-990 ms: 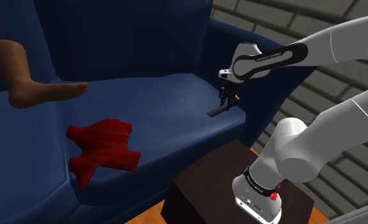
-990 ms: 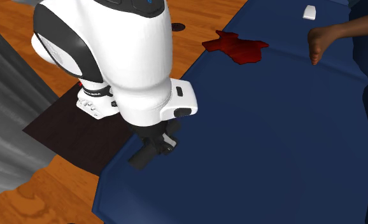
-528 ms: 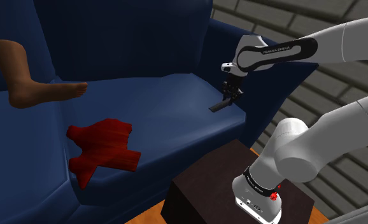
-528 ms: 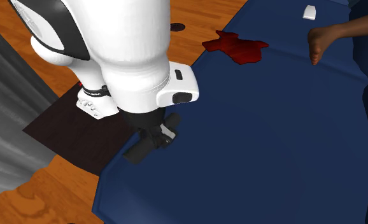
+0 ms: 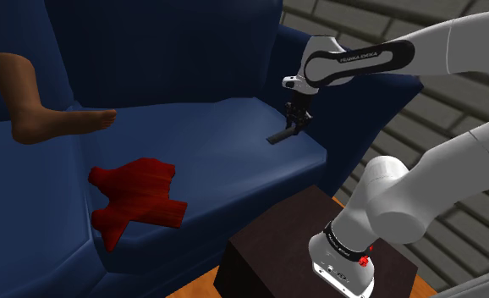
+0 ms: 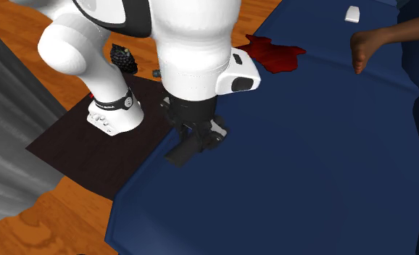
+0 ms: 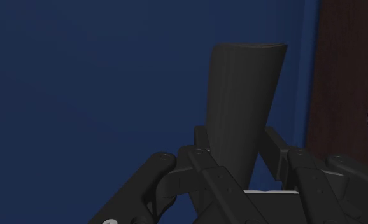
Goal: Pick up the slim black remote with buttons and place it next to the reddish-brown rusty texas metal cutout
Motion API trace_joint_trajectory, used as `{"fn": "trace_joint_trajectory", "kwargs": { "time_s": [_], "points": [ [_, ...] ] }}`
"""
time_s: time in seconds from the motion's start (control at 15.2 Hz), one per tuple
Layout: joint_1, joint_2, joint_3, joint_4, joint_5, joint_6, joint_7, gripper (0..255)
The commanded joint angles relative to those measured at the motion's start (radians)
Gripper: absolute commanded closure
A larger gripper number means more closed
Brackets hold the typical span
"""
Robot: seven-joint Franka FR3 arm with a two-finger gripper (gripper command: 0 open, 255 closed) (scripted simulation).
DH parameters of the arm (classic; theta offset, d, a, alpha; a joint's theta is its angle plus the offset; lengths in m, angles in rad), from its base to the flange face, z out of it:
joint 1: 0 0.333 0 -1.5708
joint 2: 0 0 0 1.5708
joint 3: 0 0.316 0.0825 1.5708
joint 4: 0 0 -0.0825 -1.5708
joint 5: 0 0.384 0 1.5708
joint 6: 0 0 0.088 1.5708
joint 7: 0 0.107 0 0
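Wrist view: claw [image 7: 237, 147] pinched the slim black remote [image 7: 243, 83] between both fingers, the remote's long body jutting out past the fingertips over the blue sofa seat [image 7: 81, 76]. Shoulder view had the remote slanting down from the claw near the seat's armrest end; the dark-red Texas cutout [image 5: 137, 196] lay flat on the same seat, well apart from the claw, a brown foot [image 5: 52, 114] farther off
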State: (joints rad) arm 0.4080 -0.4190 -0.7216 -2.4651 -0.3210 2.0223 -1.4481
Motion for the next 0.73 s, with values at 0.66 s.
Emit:
{"fn": "trace_joint_trajectory", "kwargs": {
  "time_s": [0.66],
  "points": [
    [0.198, 0.311, 0.072, 0.235, 0.255, 0.025, 0.094, 255]
  ]
}}
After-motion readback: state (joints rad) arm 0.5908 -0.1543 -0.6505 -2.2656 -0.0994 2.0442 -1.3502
